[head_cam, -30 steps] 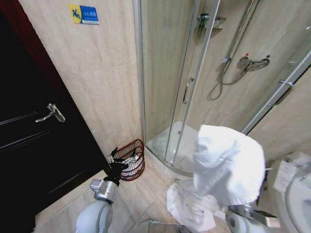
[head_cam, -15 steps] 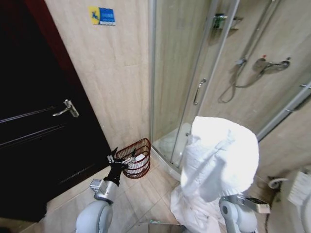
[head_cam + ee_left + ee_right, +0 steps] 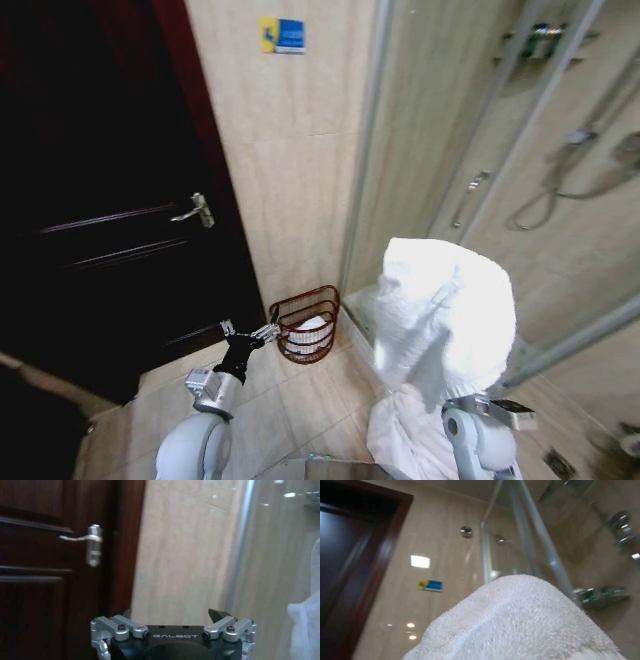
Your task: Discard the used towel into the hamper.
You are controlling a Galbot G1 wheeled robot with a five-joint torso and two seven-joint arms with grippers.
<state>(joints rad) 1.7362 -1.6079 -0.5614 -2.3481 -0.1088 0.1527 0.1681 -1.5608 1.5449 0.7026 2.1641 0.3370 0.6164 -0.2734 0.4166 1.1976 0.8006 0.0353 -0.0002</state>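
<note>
Beige-tiled bathroom floor (image 3: pixel 300 395): your dark reddish-brown wire hamper (image 3: pixel 307 323) stands at 12 o'clock, beside the wall. Left gripper (image 3: pixel 248 335) hovers near it, jaws spread, empty. Right arm carries the white terry towel (image 3: pixel 443 320); its jaw state cannot be told. Discard remains pending.

Towel (image 3: pixel 440 320) on the right was thick white terry cloth, looped and rough, matt; it covered the right end effector completely. Hamper (image 3: pixel 306 325) on the far floor was thin reddish-brown wire, open weave, slightly glossy, with something white inside. Left end effector (image 3: pixel 248 338) was bare machined metal with black parts, fingers (image 3: pixel 267 331) spread apart. Door (image 3: pixel 90 220) on the left was dark wood, smooth, semi-gloss, with a shiny metal handle (image 3: pixel 196 210). Wall (image 3: pixel 290 150) and floor (image 3: pixel 290 405) were beige polished tile, glossy. Shower enclosure (image 3: pixel 470 140) on the far right was clear glass in bright metal framing.
</note>
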